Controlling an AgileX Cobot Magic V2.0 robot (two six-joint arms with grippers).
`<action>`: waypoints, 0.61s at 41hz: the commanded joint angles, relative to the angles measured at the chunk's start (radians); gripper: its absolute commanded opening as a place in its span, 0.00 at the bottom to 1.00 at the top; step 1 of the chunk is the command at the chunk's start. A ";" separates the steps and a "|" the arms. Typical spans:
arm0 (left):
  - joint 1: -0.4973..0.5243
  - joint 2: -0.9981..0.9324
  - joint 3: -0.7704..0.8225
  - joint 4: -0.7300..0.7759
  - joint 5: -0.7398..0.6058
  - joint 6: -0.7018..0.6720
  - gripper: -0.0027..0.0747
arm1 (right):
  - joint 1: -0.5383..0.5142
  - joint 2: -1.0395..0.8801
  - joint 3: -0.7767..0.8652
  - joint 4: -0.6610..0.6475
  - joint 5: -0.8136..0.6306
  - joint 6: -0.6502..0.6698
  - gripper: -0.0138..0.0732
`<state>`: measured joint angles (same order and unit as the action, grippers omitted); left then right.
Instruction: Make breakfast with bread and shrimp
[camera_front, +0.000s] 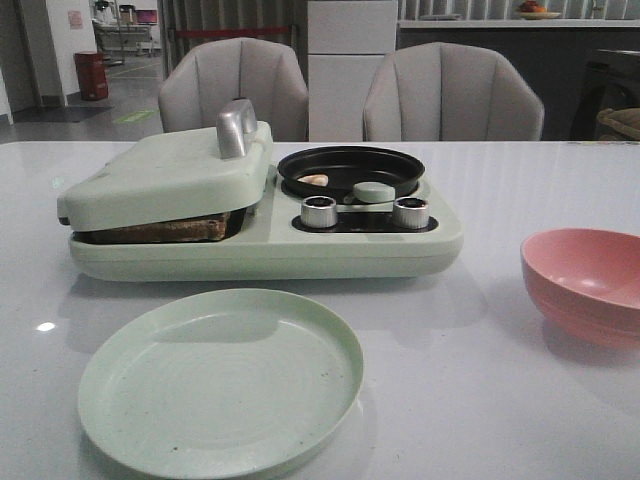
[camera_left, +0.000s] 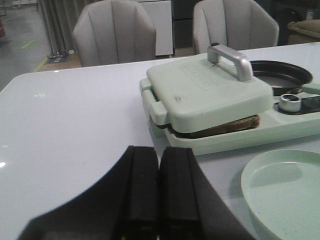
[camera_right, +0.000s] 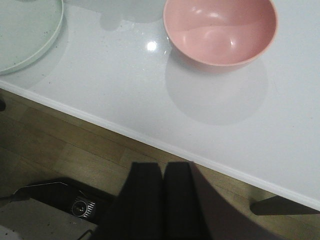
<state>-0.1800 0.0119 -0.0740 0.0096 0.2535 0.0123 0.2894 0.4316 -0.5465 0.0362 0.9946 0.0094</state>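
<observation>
Broadly, the glossy white table (camera_front: 480, 400) carries a pale green breakfast machine (camera_front: 262, 245) whose hinged lid (camera_front: 165, 175) rests on the brown-crusted bread (camera_front: 165, 230) in its left bay. Its round black pan (camera_front: 350, 168) sits to the right. Just before the machine lies an empty pale green round plate (camera_front: 220, 380), and a pink bowl (camera_front: 585, 285) stands well apart. Both black pincers, left gripper (camera_left: 159, 192) and right gripper (camera_right: 164, 200), have their fingers pressed together, grasping nothing. Smallest, the pale orange shrimp (camera_front: 314, 180) lies inside the pan.

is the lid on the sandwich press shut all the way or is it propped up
Propped up. The lid rests tilted on the bread, leaving a gap where the brown crust shows in both the front and left wrist views.
</observation>
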 joint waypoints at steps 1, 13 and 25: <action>0.023 -0.026 0.043 -0.021 -0.182 -0.022 0.16 | 0.000 0.003 -0.025 -0.002 -0.058 0.000 0.17; 0.023 -0.036 0.105 -0.039 -0.279 -0.023 0.16 | 0.000 0.002 -0.025 -0.002 -0.059 0.000 0.17; 0.057 -0.036 0.105 -0.039 -0.276 -0.023 0.16 | 0.000 0.002 -0.025 -0.002 -0.059 0.000 0.17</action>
<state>-0.1438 -0.0038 0.0029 -0.0215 0.0719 0.0000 0.2894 0.4301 -0.5465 0.0362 0.9963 0.0094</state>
